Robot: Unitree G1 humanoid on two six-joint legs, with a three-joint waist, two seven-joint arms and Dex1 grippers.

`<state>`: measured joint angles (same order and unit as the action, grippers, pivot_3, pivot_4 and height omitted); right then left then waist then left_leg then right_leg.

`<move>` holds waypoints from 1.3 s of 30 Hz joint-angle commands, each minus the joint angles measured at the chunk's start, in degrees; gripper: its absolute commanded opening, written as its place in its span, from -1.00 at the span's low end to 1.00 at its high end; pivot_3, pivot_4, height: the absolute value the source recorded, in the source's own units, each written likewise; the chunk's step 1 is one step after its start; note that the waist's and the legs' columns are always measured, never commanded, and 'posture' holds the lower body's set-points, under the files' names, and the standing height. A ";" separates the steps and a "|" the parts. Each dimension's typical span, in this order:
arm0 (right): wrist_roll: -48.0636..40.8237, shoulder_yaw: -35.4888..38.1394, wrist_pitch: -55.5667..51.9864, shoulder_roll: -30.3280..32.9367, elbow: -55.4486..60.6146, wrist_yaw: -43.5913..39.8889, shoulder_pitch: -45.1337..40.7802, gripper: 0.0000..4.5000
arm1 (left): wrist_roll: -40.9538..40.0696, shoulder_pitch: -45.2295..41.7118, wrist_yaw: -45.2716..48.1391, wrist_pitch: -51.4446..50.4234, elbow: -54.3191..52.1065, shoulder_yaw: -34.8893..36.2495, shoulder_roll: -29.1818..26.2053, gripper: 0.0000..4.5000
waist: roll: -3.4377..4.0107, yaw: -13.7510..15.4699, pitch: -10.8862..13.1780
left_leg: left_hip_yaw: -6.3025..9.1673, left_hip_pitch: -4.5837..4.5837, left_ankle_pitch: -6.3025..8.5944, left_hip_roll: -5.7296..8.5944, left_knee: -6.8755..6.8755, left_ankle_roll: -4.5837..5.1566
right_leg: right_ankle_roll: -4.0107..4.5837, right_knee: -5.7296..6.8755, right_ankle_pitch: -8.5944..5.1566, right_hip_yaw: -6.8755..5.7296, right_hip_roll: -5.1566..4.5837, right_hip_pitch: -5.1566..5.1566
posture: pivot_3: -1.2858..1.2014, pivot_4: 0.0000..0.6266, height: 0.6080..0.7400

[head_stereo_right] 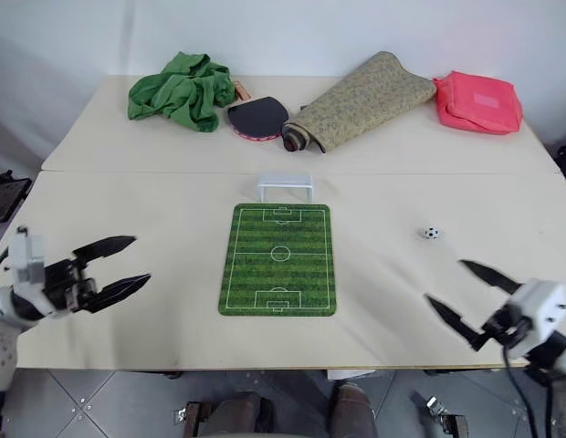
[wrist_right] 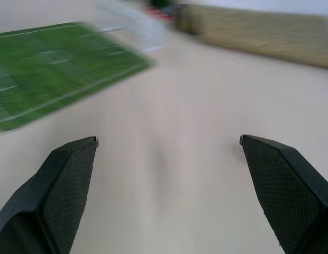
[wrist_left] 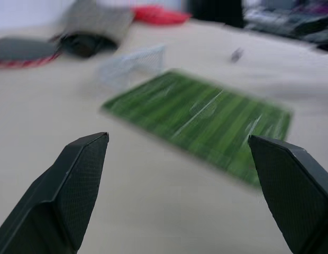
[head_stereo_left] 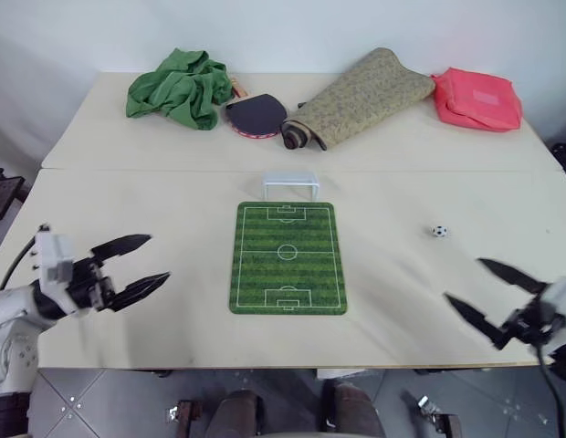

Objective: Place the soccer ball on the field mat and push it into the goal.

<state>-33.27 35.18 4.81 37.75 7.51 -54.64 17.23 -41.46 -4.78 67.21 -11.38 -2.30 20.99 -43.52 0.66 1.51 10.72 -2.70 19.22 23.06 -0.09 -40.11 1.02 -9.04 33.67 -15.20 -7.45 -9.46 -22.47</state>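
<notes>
Left gripper point(head_stereo_left: 158, 259): our jaws gape, empty.
Right gripper point(head_stereo_left: 465, 286): jaws wide, empty.
Soccer ball point(head_stereo_left: 439, 231): just beyond our right jaws, off the field mat point(head_stereo_left: 288, 258).

Left tool point(head_stereo_left: 158, 258) open, level; right tool point(head_stereo_left: 464, 283) open, level, empty.

We found bare counter point(head_stereo_left: 155, 182) on both sides of the field mat point(head_stereo_left: 288, 258). Only the soccer ball point(head_stereo_left: 439, 231) sat on the right stretch, well apart from the mat. The goal point(head_stereo_left: 291, 186) stood just beyond the mat's far edge. Along the far edge, a green cloth point(head_stereo_left: 178, 88), paddle point(head_stereo_left: 256, 115), rolled mat point(head_stereo_left: 361, 98) and red pouch point(head_stereo_left: 476, 99) blocked passage.
</notes>
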 commanded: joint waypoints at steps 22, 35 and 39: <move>11.03 -20.40 -20.60 5.36 -20.61 10.51 -35.69 0.99 | 0.38 -9.56 -4.44 -7.49 -6.23 -8.17 6.61 1.00 | 0.11 -1.39 0.02 | -0.30 0.13 -0.04 0.00 -0.09 -0.03 | 0.07 0.07 0.01 -0.05 0.03 -0.09 | 0.03 -0.52 1.00; 16.77 -24.13 -13.51 1.05 -35.85 9.71 -44.11 0.11 | 1.03 -9.06 -4.83 -6.89 -6.99 -7.65 6.32 1.00 | 0.12 -1.75 0.02 | -0.30 0.16 -0.04 -0.03 -0.04 -0.03 | 0.06 0.01 0.01 -0.13 0.04 -0.09 | 0.03 -0.52 1.00; 16.93 -24.03 -11.90 0.40 -37.35 9.33 -44.58 -0.52 | 1.29 -8.26 -4.44 -6.71 -7.20 -7.67 6.19 1.00 | 0.12 -1.81 0.02 | -0.30 0.15 -0.04 -0.04 -0.04 -0.03 | 0.06 0.01 0.01 -0.12 0.04 -0.09 | 0.03 -0.52 1.00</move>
<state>-16.24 10.03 -8.32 38.11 -29.71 -45.09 -26.71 -40.11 -13.14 62.57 -18.72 -7.57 12.39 -36.80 0.78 -0.30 10.74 -3.00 19.37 23.02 -0.14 -40.15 0.99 -8.98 33.68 -15.19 -7.57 -9.41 -22.56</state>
